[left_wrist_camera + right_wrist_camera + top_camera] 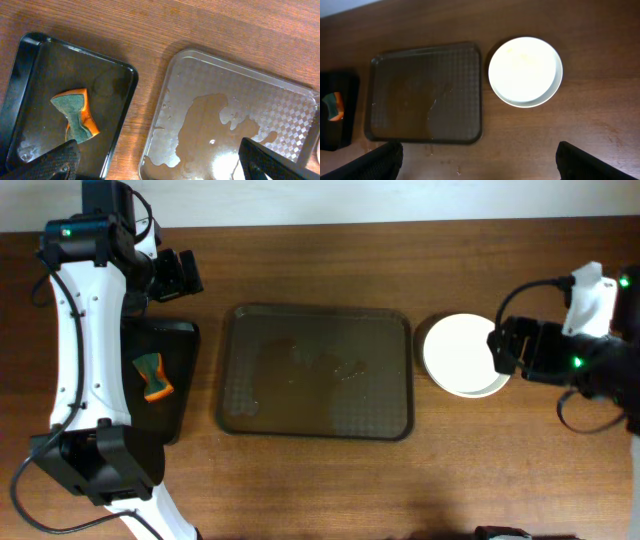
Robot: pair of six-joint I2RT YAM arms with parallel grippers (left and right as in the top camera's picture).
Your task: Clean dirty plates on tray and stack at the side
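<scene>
The white plates (460, 354) stand stacked on the table just right of the tray, plain white on top; they also show in the right wrist view (525, 71). The brown-grey tray (316, 371) lies in the middle with no plates on it, only a wet film; it shows in the left wrist view (235, 130) and the right wrist view (425, 92). My left gripper (180, 273) is open and empty, raised at the far left. My right gripper (507, 347) is open and empty, above the right edge of the plate stack.
A narrow glossy black tray (160, 375) lies at the left with a green and orange sponge (154, 375) in it; the sponge shows in the left wrist view (76, 119). The left arm's white links reach along the table's left side.
</scene>
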